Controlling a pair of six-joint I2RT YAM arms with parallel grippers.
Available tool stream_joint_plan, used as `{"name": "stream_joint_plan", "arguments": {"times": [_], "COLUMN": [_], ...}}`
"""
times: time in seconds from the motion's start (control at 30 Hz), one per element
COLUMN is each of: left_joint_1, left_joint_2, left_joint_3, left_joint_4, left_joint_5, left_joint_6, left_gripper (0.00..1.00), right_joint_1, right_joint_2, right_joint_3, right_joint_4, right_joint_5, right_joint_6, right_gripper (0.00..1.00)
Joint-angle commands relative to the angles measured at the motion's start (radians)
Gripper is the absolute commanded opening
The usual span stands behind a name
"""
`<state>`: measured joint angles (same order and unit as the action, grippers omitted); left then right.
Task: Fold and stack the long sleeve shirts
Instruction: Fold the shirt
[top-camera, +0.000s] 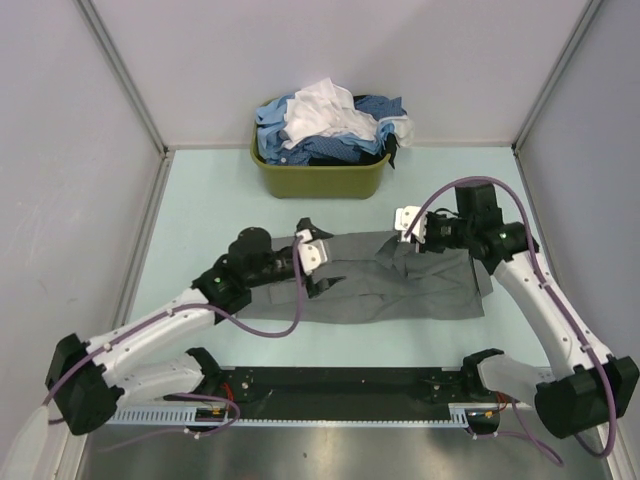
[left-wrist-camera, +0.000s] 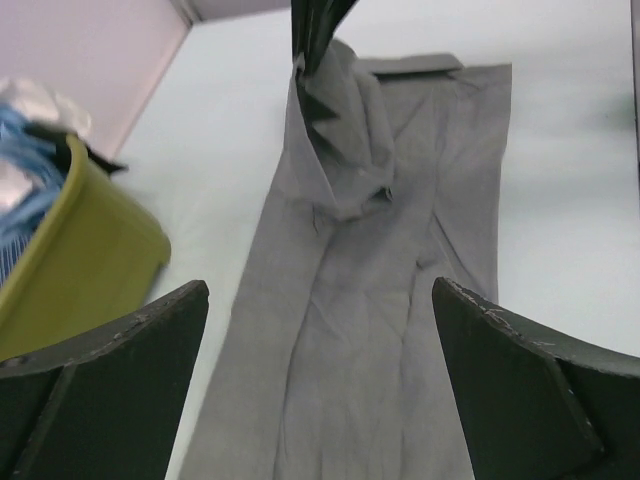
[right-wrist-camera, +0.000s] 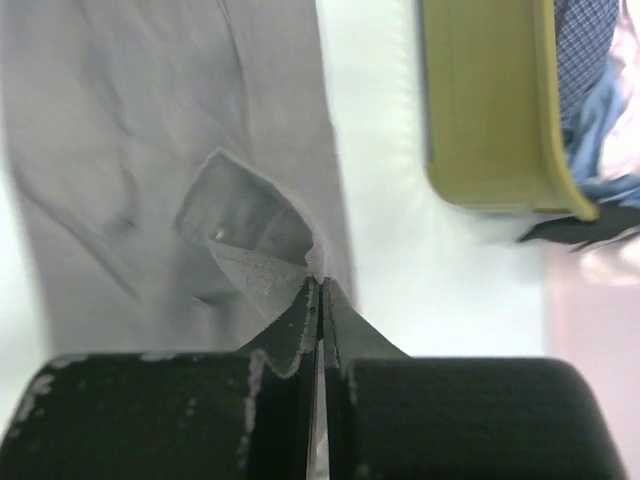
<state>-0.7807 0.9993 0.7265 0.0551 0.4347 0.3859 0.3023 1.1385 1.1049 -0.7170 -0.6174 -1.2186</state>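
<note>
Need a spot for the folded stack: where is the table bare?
Free: far-left table corner beside the basket, and the near strip between grey shirt and arm bases. Crowded: between basket and shirt, where open left pincer and clamped right pincer sit.

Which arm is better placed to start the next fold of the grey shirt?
Likely right. The right fingers are shut on a raised pinch of the shirt at its far edge; the left fingers hang open above it, gripping nothing.
</note>
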Motion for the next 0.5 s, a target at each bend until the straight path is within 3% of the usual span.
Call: {"name": "stream_joint_plan", "arguments": {"times": [0.0, 0.17, 0.37, 0.47], "left_joint_1": [-0.112, -0.202, -0.25, -0.268], "left_joint_2": [0.094, 0.209, 0.288, 0.338], "left_joint_3": [0.013, 0.042, 0.059, 0.079], "left_joint_4": [0.296, 0.365, 0.422, 0.451], "left_joint_5": [-0.106, -0.112, -0.102, -0.168], "left_joint_6": [0.126, 0.173, 0.182, 0.215], "left_gripper": [0.99, 0.99, 1.0, 0.99], "right_joint_1": [0.008, 0.009, 0.012, 0.023], "right_joint_2": [-0.101, -0.174, -0.246, -0.278], "right_joint_3": [-0.026, -0.085, -0.096, -0.102], "right_joint_4": [0.039, 0.076, 0.054, 0.031], "right_joint_5": [-0.116, -0.119, -0.139, -0.134], "right_joint_6": [0.398, 0.579, 0.669, 0.691], "right_gripper": [0.0, 0.0, 0.0, 0.0]}}
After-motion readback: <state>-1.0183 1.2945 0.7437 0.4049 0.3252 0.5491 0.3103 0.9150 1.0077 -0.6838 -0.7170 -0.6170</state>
